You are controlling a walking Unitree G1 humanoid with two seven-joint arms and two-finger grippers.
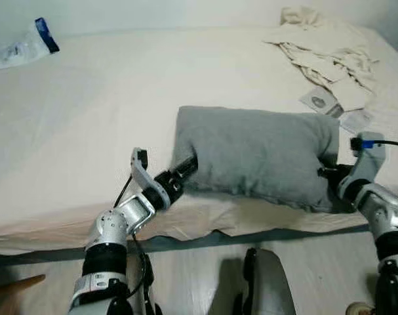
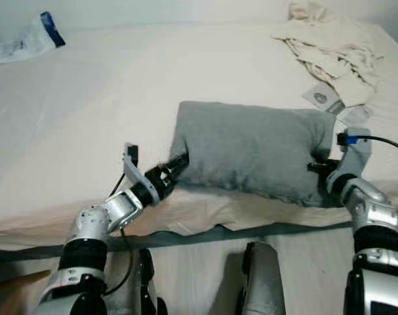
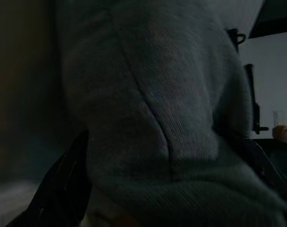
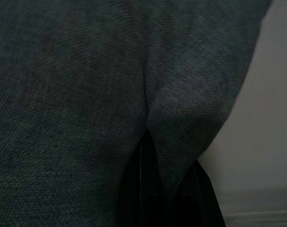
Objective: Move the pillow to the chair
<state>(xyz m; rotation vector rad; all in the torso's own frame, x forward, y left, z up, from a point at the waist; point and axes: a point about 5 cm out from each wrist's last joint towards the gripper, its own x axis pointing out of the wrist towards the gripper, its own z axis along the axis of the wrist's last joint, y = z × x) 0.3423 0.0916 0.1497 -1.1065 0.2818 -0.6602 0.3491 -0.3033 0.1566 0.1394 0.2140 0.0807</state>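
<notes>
Grey pillow (image 1: 258, 157) lying flat near the front edge of the bed (image 1: 87, 131), long side roughly along that edge, tilted a little. Left gripper (image 1: 185, 167) pushed into the pillow's left end; in the left wrist view, black fingers (image 3: 67, 184) spread either side of a bulge of grey fabric — around the corner, but whether clamped tight cannot be told. Right gripper (image 1: 330, 176) pressed against the pillow's right end; in the right wrist view, cloth creased and drawn in between the dark fingers (image 4: 148, 194), so most likely pinched shut on it. No chair visible from here.

Judged as the gripping step, just before the lift. To do it well: get a deep bite at both ends, fabric and stuffing together, not just a fold of the cover. Close the left side fully before raising. Lift both ends level and together, arms held apart so the middle does not sag onto the mattress edge. Risk — a soft filling slipping out of a shallow pinch once the turn away from the bed begins.

Elsewhere on the bed: crumpled pale cloth (image 1: 326, 49) at the far right, small packets (image 1: 320, 100) beside it, a plastic bag (image 1: 18, 47) at the far left, the packets right by the pillow's far right corner.
</notes>
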